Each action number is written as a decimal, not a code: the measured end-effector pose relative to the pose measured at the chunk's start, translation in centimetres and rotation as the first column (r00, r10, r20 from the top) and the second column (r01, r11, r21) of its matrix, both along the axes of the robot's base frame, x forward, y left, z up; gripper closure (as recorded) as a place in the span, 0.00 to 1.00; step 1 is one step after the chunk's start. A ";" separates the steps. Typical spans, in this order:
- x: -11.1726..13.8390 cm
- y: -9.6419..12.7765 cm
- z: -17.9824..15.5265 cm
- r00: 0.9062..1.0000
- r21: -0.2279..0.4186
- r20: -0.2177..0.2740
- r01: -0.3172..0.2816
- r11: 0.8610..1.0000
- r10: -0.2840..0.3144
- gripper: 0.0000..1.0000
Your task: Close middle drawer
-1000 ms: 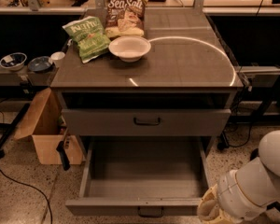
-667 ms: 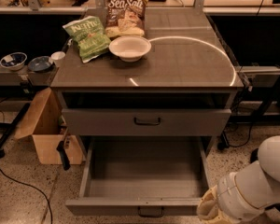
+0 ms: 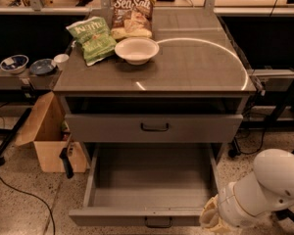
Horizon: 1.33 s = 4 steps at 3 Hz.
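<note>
In the single camera view, one grey metal cabinet with a flat brownish top (image 3: 196, 67) is standing on a speckled floor (image 3: 19, 214). Two drawers are showing in its front. The upper one, a grey drawer with a taller front panel (image 3: 112, 129), is sitting nearly flush beneath a dark gap. Below it, the wide grey metal middle drawer (image 3: 152, 182), a deep flat-bottomed tray with a low front panel, is standing pulled far out toward the camera. One small dark loop handle (image 3: 158, 223) is hanging at the centre of that panel.

Two snack bags are lying at the rear left of the top: a crinkled green bag (image 3: 91, 39) and a brown-and-white "Sea Salt" bag (image 3: 132, 14). One shallow white round bowl (image 3: 136, 50) is sitting just in front of them. On a low ledge to the left, two small dark bowls (image 3: 13, 62) (image 3: 41, 66) and one small white cup (image 3: 61, 59) are resting. One open cardboard box (image 3: 49, 136) is leaning beside the cabinet's left side.

One rounded white robot arm (image 3: 269, 185) is reaching in from the lower right edge, angling down and leftward. Its pale gripper (image 3: 209, 218) is hanging low, just beside the right front corner of the middle drawer, to the right of the loop handle. Whether it is touching the panel cannot be told, but it is closed.
</note>
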<state>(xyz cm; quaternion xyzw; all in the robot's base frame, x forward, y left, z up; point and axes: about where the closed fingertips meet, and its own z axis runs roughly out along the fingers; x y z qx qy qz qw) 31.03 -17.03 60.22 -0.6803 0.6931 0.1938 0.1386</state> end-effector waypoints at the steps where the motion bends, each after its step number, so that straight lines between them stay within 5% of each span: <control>1: 0.2 -0.1 -2.8 1.000 -0.011 -0.021 0.008 1.000 -0.008 1.00; 3: 0.0 -0.3 -10.4 0.996 -0.103 -0.043 0.076 0.992 -0.081 1.00; 4: 0.9 0.1 -11.2 0.996 -0.100 -0.037 0.078 0.992 -0.082 1.00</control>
